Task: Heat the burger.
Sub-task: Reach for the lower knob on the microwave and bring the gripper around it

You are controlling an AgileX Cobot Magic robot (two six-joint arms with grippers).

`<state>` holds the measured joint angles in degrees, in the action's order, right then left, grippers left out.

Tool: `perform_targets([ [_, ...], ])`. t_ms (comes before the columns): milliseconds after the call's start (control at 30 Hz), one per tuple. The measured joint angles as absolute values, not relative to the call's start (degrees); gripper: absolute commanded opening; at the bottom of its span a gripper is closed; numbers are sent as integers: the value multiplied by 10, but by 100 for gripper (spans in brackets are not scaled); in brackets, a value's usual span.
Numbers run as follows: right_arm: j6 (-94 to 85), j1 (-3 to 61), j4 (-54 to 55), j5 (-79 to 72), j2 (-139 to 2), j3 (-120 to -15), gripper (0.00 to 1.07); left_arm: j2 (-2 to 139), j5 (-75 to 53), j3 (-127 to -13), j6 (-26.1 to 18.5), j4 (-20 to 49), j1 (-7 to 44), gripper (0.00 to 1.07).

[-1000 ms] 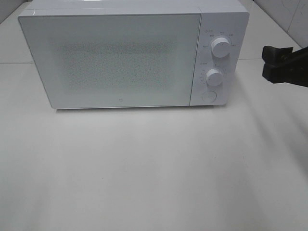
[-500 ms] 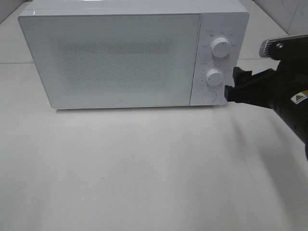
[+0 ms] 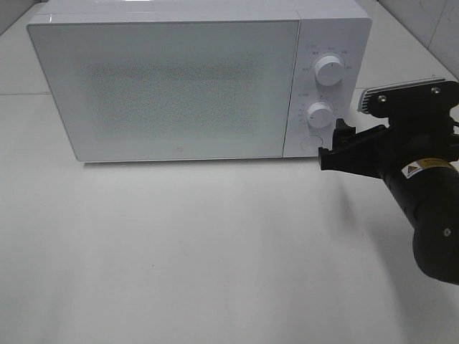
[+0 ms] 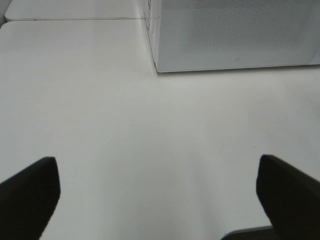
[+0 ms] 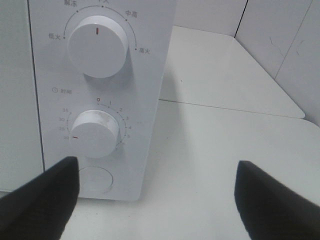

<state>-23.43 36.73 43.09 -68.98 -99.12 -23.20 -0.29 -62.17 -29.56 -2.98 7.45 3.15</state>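
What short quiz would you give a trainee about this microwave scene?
1. True or false: the microwave door stands open.
2. The right gripper is nearest to: A, the door's left edge; B, the round button; C, the microwave's top.
3. How many dials does the microwave have?
Key: 1 false; 2 B; 3 two.
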Motion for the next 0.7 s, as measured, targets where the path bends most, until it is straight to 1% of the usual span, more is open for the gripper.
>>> perform_targets([
  [133,-219,367,415,-690,-1014,-257,78,-3,-622,-296,-30,74,32,101],
  [700,-158,367,408,-690,-1114,-347,76,-3,-622,-296,-30,74,32,101],
])
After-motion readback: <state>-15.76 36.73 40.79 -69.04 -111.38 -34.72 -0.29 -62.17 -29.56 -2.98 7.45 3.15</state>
